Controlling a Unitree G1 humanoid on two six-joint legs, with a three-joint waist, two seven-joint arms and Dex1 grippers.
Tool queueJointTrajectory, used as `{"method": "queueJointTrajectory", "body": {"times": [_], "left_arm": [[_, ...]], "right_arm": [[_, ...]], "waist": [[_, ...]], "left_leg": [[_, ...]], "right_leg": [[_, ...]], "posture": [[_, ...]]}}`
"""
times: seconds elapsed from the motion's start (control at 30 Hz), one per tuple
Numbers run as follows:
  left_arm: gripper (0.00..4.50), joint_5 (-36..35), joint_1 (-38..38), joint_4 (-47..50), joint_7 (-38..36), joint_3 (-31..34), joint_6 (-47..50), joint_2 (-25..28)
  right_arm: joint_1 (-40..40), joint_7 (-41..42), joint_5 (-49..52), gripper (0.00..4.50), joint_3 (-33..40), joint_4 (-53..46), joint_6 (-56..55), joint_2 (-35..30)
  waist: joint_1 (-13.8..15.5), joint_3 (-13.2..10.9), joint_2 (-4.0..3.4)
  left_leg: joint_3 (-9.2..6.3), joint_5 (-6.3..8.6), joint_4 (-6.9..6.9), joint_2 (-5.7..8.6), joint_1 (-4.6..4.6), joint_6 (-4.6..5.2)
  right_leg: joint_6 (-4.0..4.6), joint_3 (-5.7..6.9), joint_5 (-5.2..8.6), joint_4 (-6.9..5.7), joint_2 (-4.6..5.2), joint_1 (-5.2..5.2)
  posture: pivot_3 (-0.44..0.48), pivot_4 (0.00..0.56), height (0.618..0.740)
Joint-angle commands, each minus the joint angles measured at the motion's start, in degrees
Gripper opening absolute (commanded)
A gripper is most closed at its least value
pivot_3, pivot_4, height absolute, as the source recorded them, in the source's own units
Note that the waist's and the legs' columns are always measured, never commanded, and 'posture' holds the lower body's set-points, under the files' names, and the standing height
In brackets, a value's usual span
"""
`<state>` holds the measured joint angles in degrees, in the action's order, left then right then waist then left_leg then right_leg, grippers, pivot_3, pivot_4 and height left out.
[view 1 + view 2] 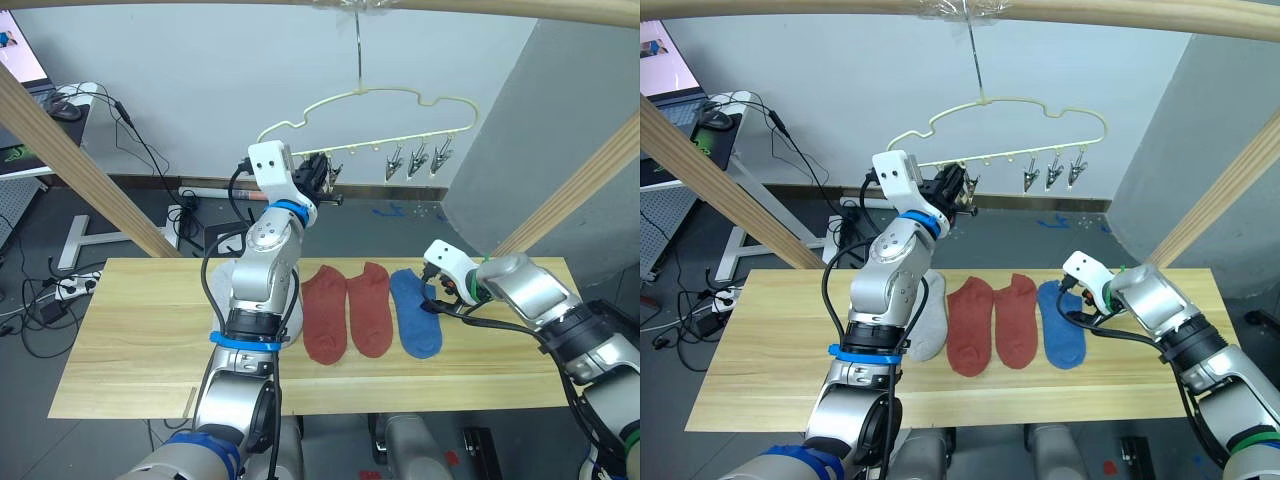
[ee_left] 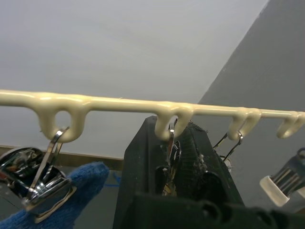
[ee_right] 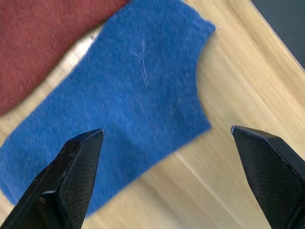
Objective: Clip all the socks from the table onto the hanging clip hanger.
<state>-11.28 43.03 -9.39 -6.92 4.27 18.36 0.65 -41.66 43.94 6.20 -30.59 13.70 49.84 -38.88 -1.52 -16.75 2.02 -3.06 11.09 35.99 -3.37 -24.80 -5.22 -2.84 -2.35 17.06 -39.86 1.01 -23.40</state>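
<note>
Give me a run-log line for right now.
left gripper: shut on clip | right gripper: open above blue sock | table

Fuzzy cloth blue sock (image 3: 133, 100), matt grained wood table (image 3: 238, 95), seemingly glossy coated hanger (image 2: 143, 105).

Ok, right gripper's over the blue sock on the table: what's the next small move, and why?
Probably lower the right gripper and close on the blue sock: its fingers are spread wide above the cuff end, not touching it, while the left gripper is squeezing a clip on the clip hanger.
</note>
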Motion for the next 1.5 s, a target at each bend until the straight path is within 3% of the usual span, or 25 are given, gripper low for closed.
{"method": "queueJointTrajectory", "body": {"times": [0.03, 0.57, 0.67, 1.03, 1.2, 1.5], "left_arm": [[0.18, 0.08, 0.36, 3.24, 0.23, -0.61, -0.09, -0.07], [0.18, 0.19, -0.43, 5.33, 0.96, -0.40, 1.75, 0.47], [0.18, 0.12, -0.29, 5.21, 1.02, -0.27, 1.85, 0.67], [0.18, -0.20, -0.06, 5.08, 0.79, -0.15, 2.47, 1.48], [0.18, -2.05, 0.26, 5.28, -0.40, 0.83, 4.91, 2.21], [0.18, -15.65, 3.12, 4.68, -5.48, 8.25, 17.77, 5.11]], "right_arm": [[-1.17, 1.26, -2.09, 4.50, 0.94, 1.98, -1.76, 1.42], [-1.41, 2.67, -8.74, 4.50, 1.48, 9.13, -7.97, 6.61], [-0.37, 3.04, -10.45, 3.95, 0.93, 8.13, -9.06, 6.18], [0.31, 4.17, -12.28, 0.03, 2.26, 8.13, -8.19, 7.03], [0.99, 4.91, -12.16, 0.03, 3.22, 6.56, -5.78, 7.39], [2.28, 9.71, -2.55, 0.03, 13.14, -16.56, 9.50, 3.64]], "waist": [[0.03, -0.02, 0.00], [0.40, -0.43, 0.02], [0.48, -0.45, 0.03], [0.98, -0.45, 0.03], [1.10, -0.45, 0.03], [1.03, -0.53, -0.10]], "left_leg": [[0.00, 0.00, 0.00, 0.00, 0.00, 0.00], [-0.01, 0.00, -0.02, 0.00, 0.00, 0.00], [-0.01, 0.00, -0.01, 0.00, 0.00, 0.00], [-0.01, 0.00, -0.01, 0.00, 0.01, -0.01], [-0.02, 0.00, -0.01, 0.00, 0.01, -0.01], [-0.03, 0.00, -0.04, 0.00, 0.01, -0.01]], "right_leg": [[0.00, 0.00, 0.00, 0.00, 0.00, 0.00], [0.00, 0.01, 0.00, -0.02, 0.01, 0.00], [0.00, 0.01, 0.00, -0.02, 0.01, 0.00], [0.00, 0.00, 0.00, -0.02, 0.01, 0.00], [0.00, 0.01, 0.00, -0.02, 0.01, 0.00], [-0.01, 0.02, 0.00, -0.01, 0.00, 0.00]], "posture": [[0.056, 0.295, 0.740], [0.082, 0.303, 0.740], [0.087, 0.306, 0.740], [0.081, 0.306, 0.740], [0.075, 0.302, 0.740], [0.045, 0.270, 0.740]]}}
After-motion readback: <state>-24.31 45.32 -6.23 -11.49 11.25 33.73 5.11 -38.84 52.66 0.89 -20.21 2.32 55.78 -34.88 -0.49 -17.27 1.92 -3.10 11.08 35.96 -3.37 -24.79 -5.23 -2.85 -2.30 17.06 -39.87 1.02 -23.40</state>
